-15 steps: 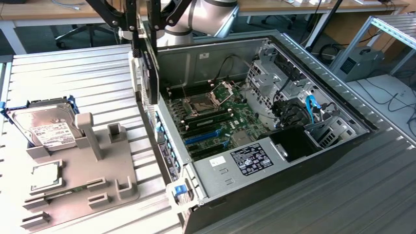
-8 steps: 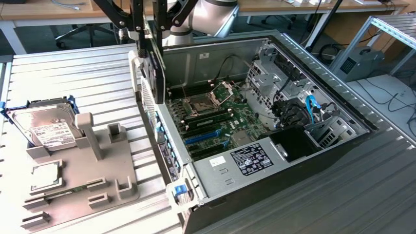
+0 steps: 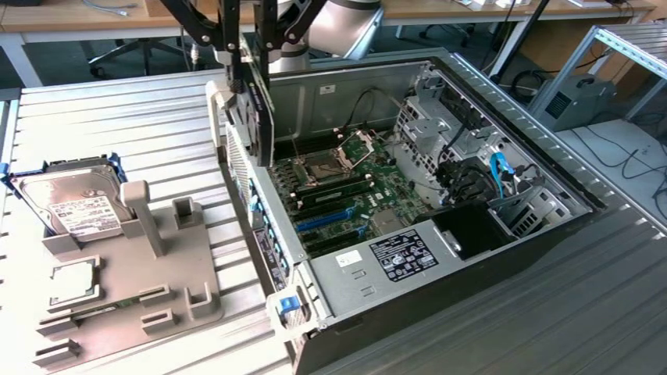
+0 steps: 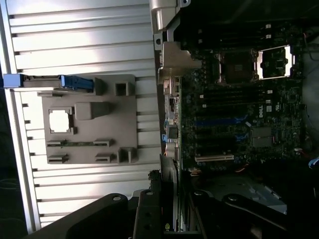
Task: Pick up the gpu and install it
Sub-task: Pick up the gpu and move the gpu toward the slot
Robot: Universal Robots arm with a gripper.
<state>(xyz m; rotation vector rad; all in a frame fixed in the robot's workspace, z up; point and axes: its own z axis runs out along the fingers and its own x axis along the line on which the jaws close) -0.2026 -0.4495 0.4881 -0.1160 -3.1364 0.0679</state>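
My gripper (image 3: 253,58) is shut on the gpu (image 3: 261,117), a thin dark card that hangs upright from the fingers with its silvery bracket toward the exterior view's left. The card hovers over the near-left wall of the open computer case (image 3: 526,160), above the motherboard (image 3: 354,195) and clear of the blue expansion slots (image 3: 328,220). In the wrist view the gpu (image 4: 169,191) runs edge-on out from between my gripper (image 4: 172,219). Beyond it lie the motherboard (image 4: 239,114) and the slots (image 4: 219,122).
On the exterior view's left, a grey holder tray (image 3: 136,312) on the slatted metal table carries a silver hard drive (image 3: 68,205) and a small square CPU chip (image 3: 73,281). Inside the case are a power supply (image 3: 401,254), drive cages and cables (image 3: 501,176).
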